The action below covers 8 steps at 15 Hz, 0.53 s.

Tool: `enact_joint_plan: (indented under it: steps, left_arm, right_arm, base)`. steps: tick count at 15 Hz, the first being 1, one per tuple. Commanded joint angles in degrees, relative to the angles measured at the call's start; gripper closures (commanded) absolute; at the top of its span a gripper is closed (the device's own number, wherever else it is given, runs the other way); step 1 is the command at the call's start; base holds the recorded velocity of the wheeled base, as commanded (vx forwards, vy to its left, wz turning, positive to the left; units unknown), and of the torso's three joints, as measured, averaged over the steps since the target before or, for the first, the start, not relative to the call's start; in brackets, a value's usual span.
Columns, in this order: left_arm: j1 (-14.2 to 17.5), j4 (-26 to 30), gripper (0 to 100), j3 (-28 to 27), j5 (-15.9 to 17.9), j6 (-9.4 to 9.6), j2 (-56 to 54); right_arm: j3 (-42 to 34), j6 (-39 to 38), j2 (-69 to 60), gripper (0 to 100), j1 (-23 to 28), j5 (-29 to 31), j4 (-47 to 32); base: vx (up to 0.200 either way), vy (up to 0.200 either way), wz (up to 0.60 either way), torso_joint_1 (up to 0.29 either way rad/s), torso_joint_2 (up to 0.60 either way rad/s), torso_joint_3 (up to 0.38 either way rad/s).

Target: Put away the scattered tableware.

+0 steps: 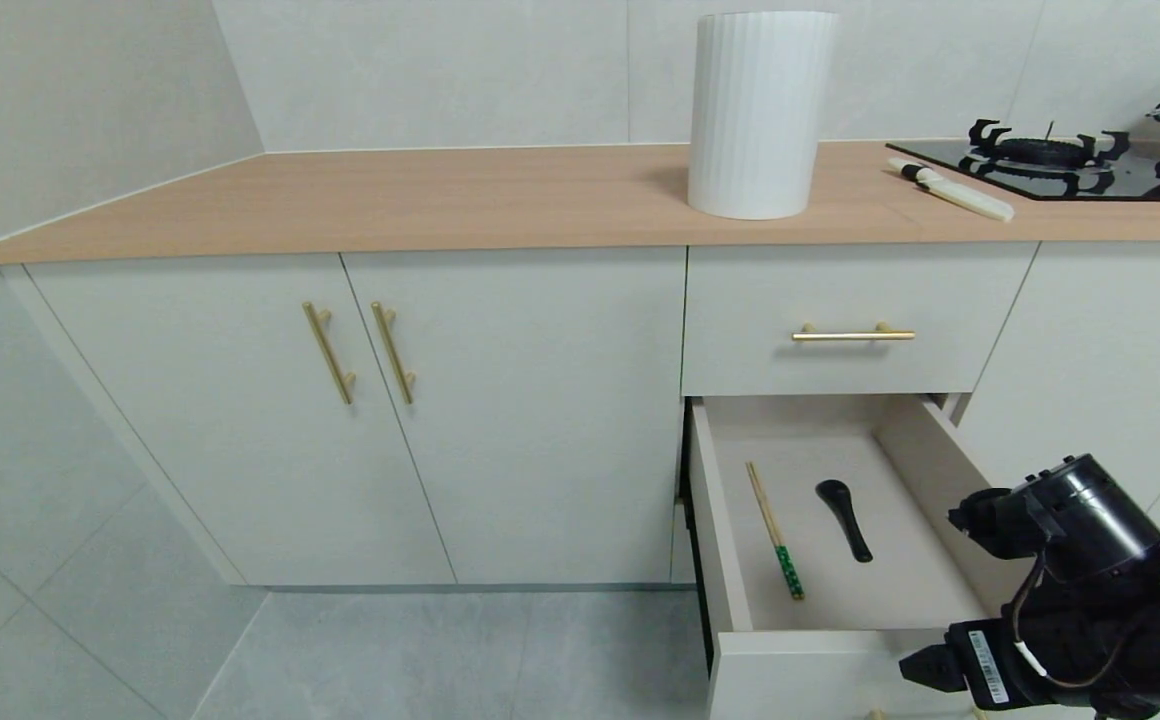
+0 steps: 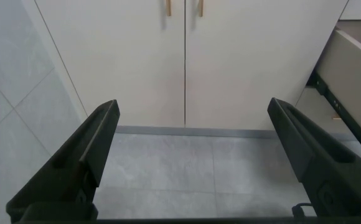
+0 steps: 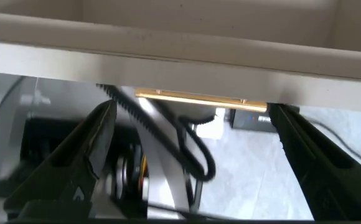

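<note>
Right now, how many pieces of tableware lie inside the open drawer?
2: a chopstick pair on the left, a black spoon right of it. The near right corner is hidden.

The right gripper (image 3: pixel 192 113) has its two black fingers (image 3: pixel 84 149) spread wide, just short of a slim brass bar handle (image 3: pixel 199 99) on a pale cream drawer front (image 3: pixel 180 56), the handle spanning the gap between them. Grey tiled floor (image 3: pixel 330 143) lies beneath.

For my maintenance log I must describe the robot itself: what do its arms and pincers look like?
The right arm is glossy black, with a rounded cylindrical housing, a thin dark cable looping beside it and a white printed label. The left pincer and the right pincer each have two long, flat, dark fingers tapering towards the tips.
</note>
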State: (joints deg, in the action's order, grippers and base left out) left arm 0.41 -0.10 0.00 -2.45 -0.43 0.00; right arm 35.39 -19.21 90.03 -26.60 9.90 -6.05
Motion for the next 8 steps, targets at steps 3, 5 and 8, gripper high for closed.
enact_joint_plan:
  steps: [3,5,8]
  left_arm:
    - [0.02,-0.08,0,0.0,-0.01,-0.01,0.0]
    - [0.02,-0.08,0,0.0,-0.01,-0.01,0.0]
    - [0.02,0.01,0,0.0,-0.01,-0.01,0.0]
  right_arm:
    - [0.12,-0.04,2.78,0,0.06,1.0,3.32]
    - [0.73,0.05,4.54,0,0.23,1.79,5.78]
    - [4.51,0.32,9.38,0,1.38,2.23,7.98]
  base:
    - [0.0,0.0,0.0,0.0,0.0,0.0]
    - [0.0,0.0,0.0,0.0,0.0,0.0]
    - [0.0,0.0,0.0,0.0,0.0,0.0]
